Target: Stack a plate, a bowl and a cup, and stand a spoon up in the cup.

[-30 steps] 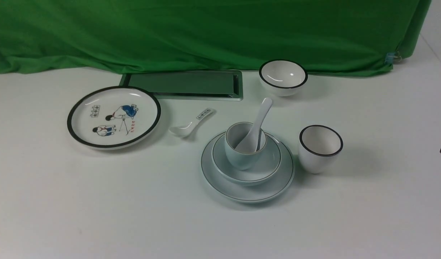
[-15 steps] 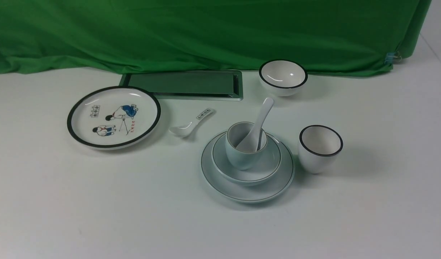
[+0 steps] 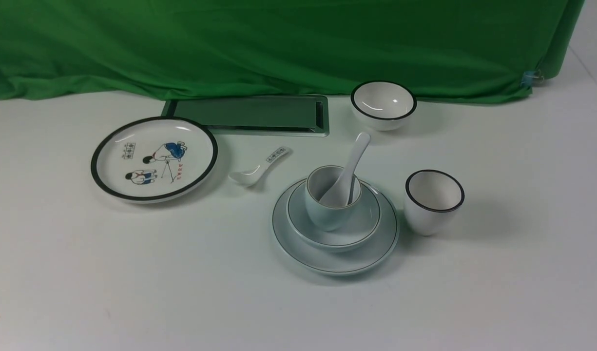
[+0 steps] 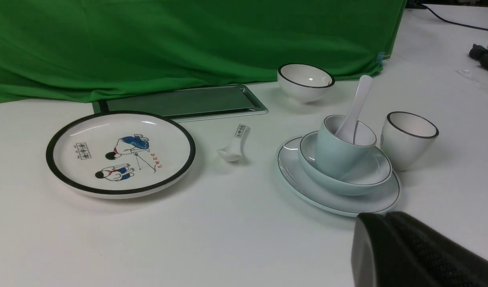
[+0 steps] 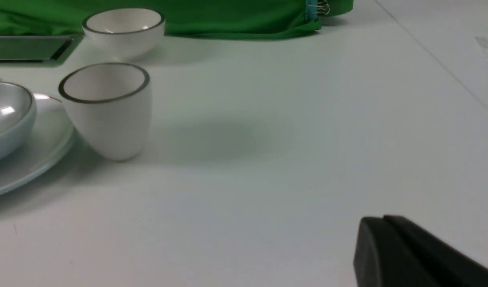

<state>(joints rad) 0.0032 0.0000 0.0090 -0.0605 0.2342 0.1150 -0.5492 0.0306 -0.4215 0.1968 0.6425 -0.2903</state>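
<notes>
The pale blue-green plate [image 3: 335, 261] lies right of the table's centre. On it rests the shallow bowl [image 3: 349, 234], and the handleless cup [image 3: 325, 212] stands in the bowl. The white spoon [image 3: 355, 156] leans in the cup with its handle up and to the back right. The same stack shows in the left wrist view: plate [image 4: 307, 191], bowl [image 4: 371, 175], cup [image 4: 333, 155], spoon [image 4: 357, 103]. My left gripper [image 4: 383, 215] is shut and empty, well short of the plate. My right gripper [image 5: 383, 217] is shut and empty, far to the right of the plate [image 5: 36, 155].
A black-rimmed cartoon plate [image 3: 154, 158] lies at the left, with a small marked spoon [image 3: 259, 168] beside it. A black-rimmed white cup [image 3: 433, 200] stands just right of the stack. A black-rimmed bowl [image 3: 383, 105] and a metal panel [image 3: 249, 114] sit before the green cloth [image 3: 279, 44].
The dark tip of my right gripper has left the right edge of the front view. The spoon has shifted very slightly in the cup.
</notes>
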